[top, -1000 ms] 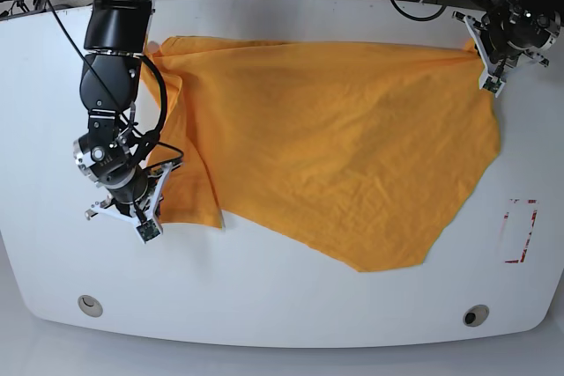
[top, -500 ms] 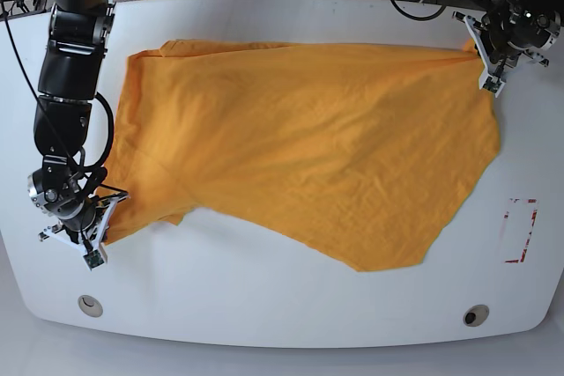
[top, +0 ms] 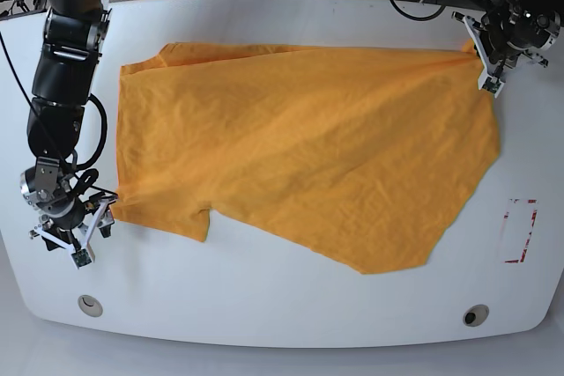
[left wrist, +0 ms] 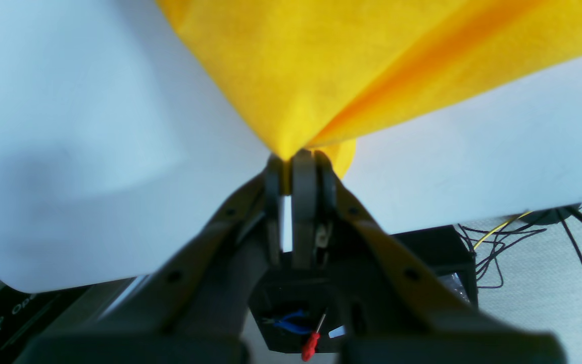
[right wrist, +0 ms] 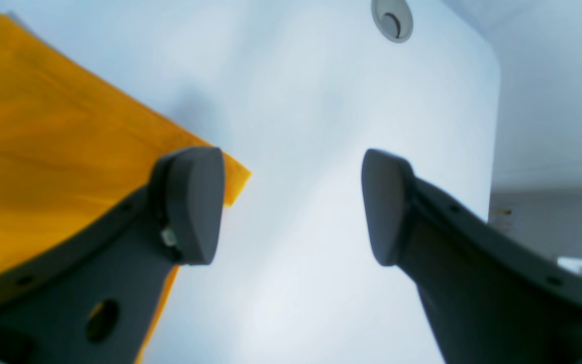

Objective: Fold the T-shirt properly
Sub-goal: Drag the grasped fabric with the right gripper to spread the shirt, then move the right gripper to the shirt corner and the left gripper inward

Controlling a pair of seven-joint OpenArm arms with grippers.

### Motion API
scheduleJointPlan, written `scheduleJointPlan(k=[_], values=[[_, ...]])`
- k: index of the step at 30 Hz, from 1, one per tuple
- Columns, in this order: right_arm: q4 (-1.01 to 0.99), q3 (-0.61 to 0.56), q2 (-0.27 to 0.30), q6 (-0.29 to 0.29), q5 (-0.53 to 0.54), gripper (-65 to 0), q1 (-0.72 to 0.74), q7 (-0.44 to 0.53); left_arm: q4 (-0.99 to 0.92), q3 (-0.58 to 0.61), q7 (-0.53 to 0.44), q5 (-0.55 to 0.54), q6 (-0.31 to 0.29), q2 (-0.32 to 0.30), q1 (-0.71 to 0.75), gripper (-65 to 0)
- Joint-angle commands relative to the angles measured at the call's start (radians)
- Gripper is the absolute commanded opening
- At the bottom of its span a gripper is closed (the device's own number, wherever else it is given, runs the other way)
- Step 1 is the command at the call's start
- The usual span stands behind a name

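Now that the right gripper (top: 72, 237) has let go at the near-left edge of the white table (top: 282, 297), its jaws stand spread with bare tabletop between them, and the sleeve corner it was dragging lies just beside one pad (right wrist: 192, 202) rather than inside the grip. A second ago that sleeve was folded back over the body of the T-shirt (top: 308, 156); since then the arm has carried it outward and nearer, and the fabric on that side now lies opened out in a single layer. The near hem runs at a slant across the middle of the table, sagging toward a point near the front, so the shirt is spread but not square.

Farther back, the cloth reaches almost to the rear edge, with the collar region bunched a little at the far left. At the far corner on the other side the left gripper (top: 490, 68) is pressed together on a pinch of orange fabric, which fans away from its fingertips (left wrist: 303, 172) in a taut ridge; it has not moved.

I'd judge the flattening nearly done and the folding proper not yet begun.
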Motion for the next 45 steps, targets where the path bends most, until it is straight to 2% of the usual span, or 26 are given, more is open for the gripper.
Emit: scheduleJointPlan(k=[1, 4, 6, 8, 12, 16, 17, 18, 21, 23, 25, 26, 31, 36, 38, 42, 45], values=[[0.092, 0.078, -0.015, -0.003, -0.004, -22.7, -0.019, -0.002, 0.016, -0.005, -0.003, 0.004, 0.001, -0.013, -0.003, -64.7], [0.179, 0.14, -0.041, 0.028, -0.001, -22.7, -0.068, -0.071, 0.016, -0.005, -0.003, 0.002, 0.001, -0.013, -0.006, -64.7], [0.256, 0.192, -0.083, 0.092, -0.001, -22.7, -0.105, -0.124, 0.016, -0.004, -0.003, 0.002, 0.001, -0.013, -0.018, -64.7], [0.328, 0.238, -0.121, 0.123, -0.001, -22.7, -0.137, -0.17, 0.016, -0.004, -0.003, 0.002, 0.001, -0.013, -0.026, -64.7], [0.483, 0.304, -0.215, 0.123, -0.001, -22.8, -0.214, -0.268, 0.018, -0.004, -0.002, -0.001, 0.001, -0.013, -0.05, -64.6], [0.613, 0.307, -0.295, 0.123, -0.001, -22.8, -0.298, -0.326, 0.016, -0.004, -0.002, 0.002, -0.001, -0.013, -0.072, -62.2], [0.633, 0.306, -0.31, 0.123, -0.001, -22.8, -0.312, -0.331, 0.016, -0.004, 0.0, 0.002, -0.002, -0.013, -0.073, -59.7], [0.661, 0.302, -0.335, 0.123, -0.001, -22.8, -0.332, -0.332, 0.016, -0.004, 0.0, 0.001, -0.004, -0.013, -0.073, -54.4], [0.716, 0.301, -0.387, 0.123, -0.002, -22.8, -0.376, -0.334, 0.021, -0.004, 0.001, -0.001, -0.005, -0.013, -0.067, -35.8], [0.731, 0.299, -0.408, 0.123, -0.002, -22.8, -0.399, -0.334, 0.021, -0.004, 0.038, -0.002, -0.007, -0.017, -0.066, -23.7], [0.733, 0.298, -0.414, 0.123, -0.002, -22.8, -0.413, -0.334, 0.021, 0.0, 0.102, -0.002, -0.028, -0.019, -0.072, -16.1], [0.733, 0.296, -0.416, 0.123, -0.002, -22.8, -0.421, -0.334, 0.021, 0.004, 0.132, -0.004, -0.053, -0.019, -0.073, -14.6], [0.776, 0.279, -0.447, 0.123, -0.002, -22.8, -0.481, -0.338, 0.036, 0.001, 0.159, 0.001, -0.066, -0.028, -0.077, -14.6], [0.825, 0.289, -0.483, 0.123, 0.027, -22.8, -0.551, -0.404, 0.038, -0.04, 0.158, -0.004, -0.066, -0.026, -0.158, -14.6], [0.837, 0.327, -0.483, 0.123, 0.105, -22.8, -0.588, -0.429, 0.038, -0.04, 0.158, -0.004, -0.066, -0.026, -0.192, -14.6], [0.834, 0.462, -0.479, 0.123, 0.331, -22.8, -0.625, -0.558, 0.032, -0.045, 0.158, 0.001, -0.066, -0.026, -0.305, -14.6], [0.834, 0.531, -0.476, 0.123, 0.466, -22.8, -0.665, -0.618, 0.029, -0.045, 0.145, 0.002, -0.066, -0.026, -0.368, -14.6]])
